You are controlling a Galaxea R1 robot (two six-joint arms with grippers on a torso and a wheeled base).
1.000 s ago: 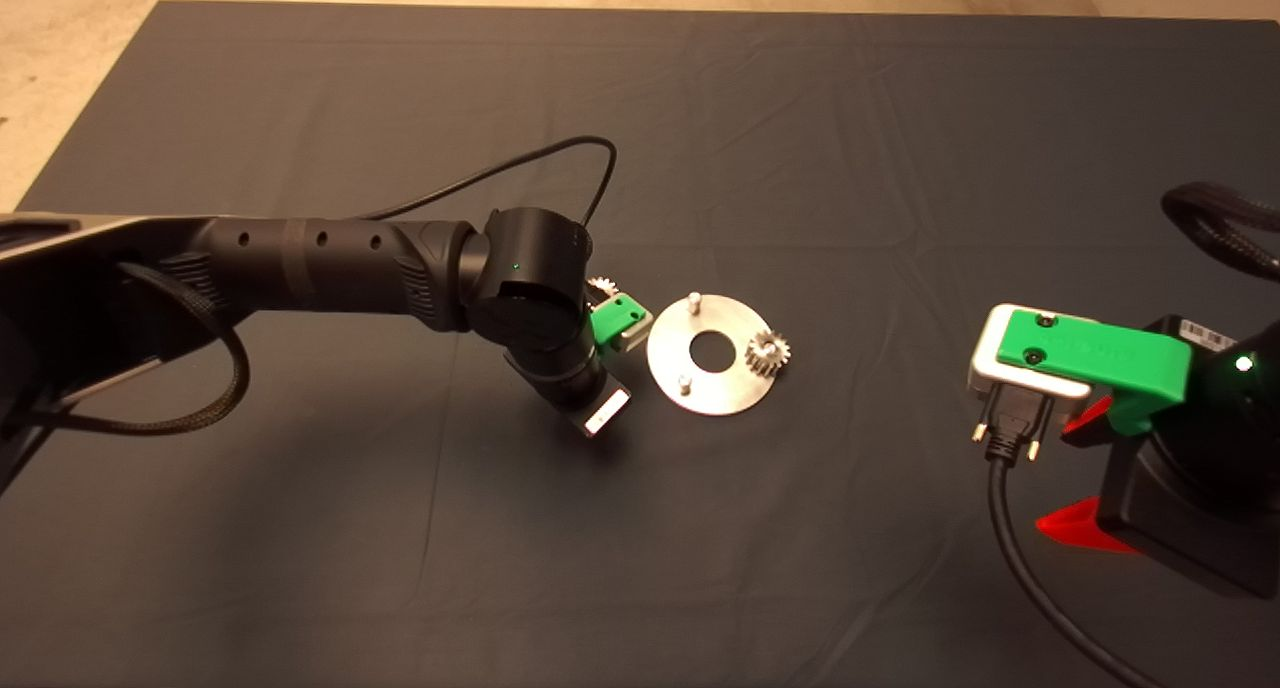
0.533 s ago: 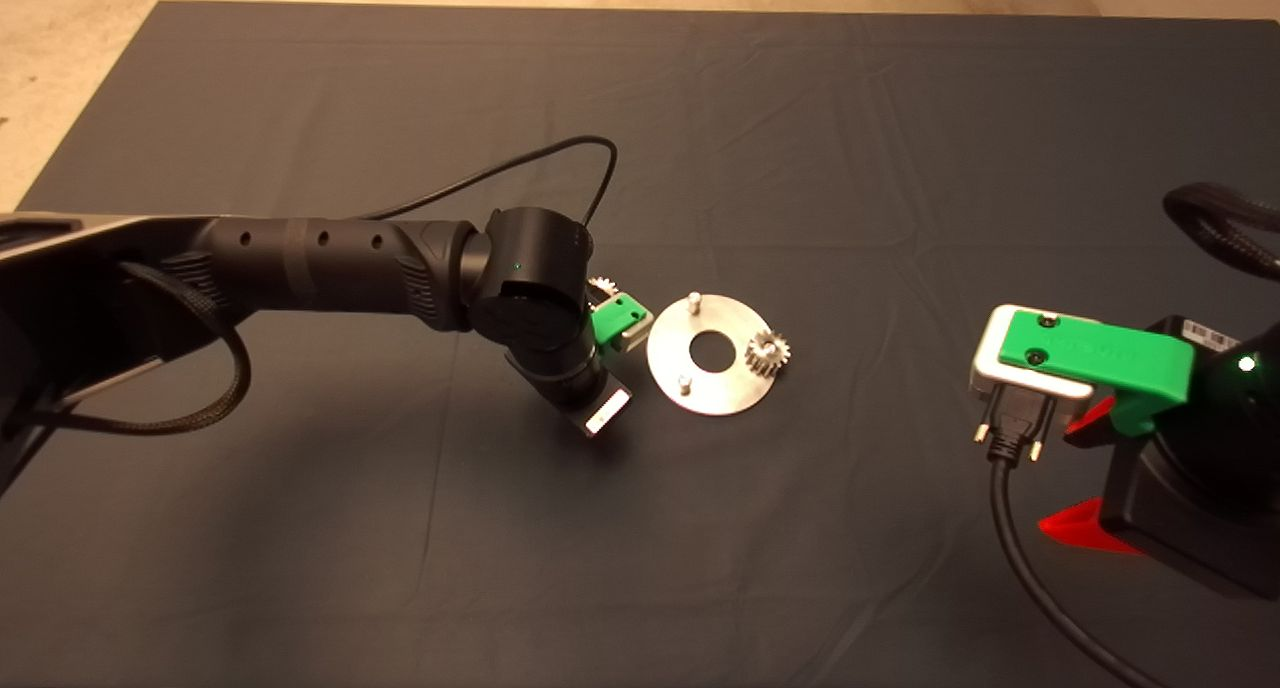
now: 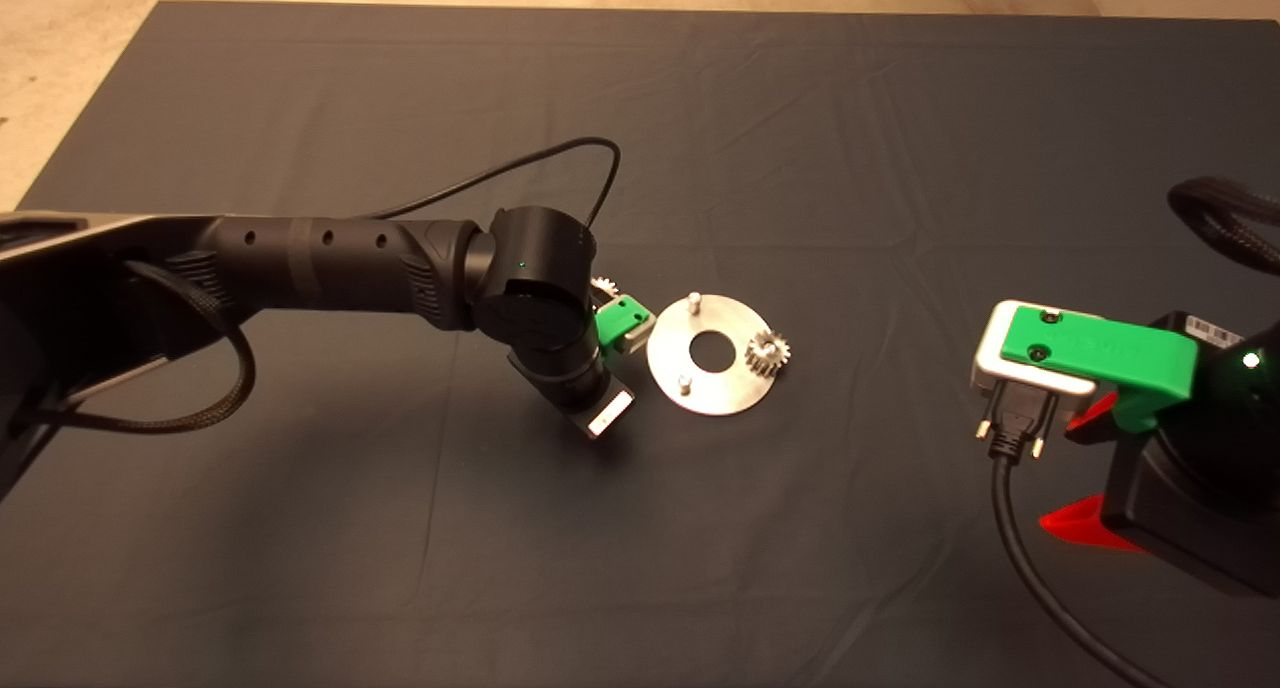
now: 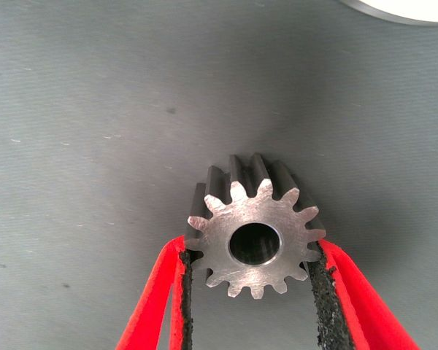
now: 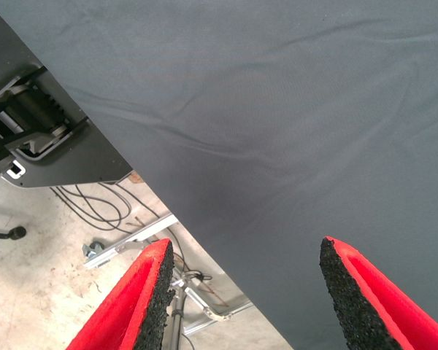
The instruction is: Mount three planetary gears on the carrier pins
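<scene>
A flat round silver disc (image 3: 728, 383) with a large centre hole lies mid-mat. Two bare carrier pins stand on it, one at the far side (image 3: 693, 301) and one at the near side (image 3: 684, 384). One planetary gear (image 3: 768, 352) sits on the disc's right side. My left gripper (image 4: 252, 273) is just left of the disc, shut on a second silvery gear (image 4: 252, 240), pads on its teeth. A bit of a gear (image 3: 602, 287) shows behind the left wrist. My right gripper (image 5: 242, 273) is open and empty at the mat's right edge.
The disc's rim (image 4: 394, 9) shows at the edge of the left wrist view. A black cable (image 3: 1040, 578) hangs from the right arm over the mat's lower right. Metal frame parts and cables (image 5: 95, 211) lie on the floor past the mat's edge.
The left arm has shifted very slightly toward the disc. The right arm has barely moved. The disc and its gear are unchanged.
</scene>
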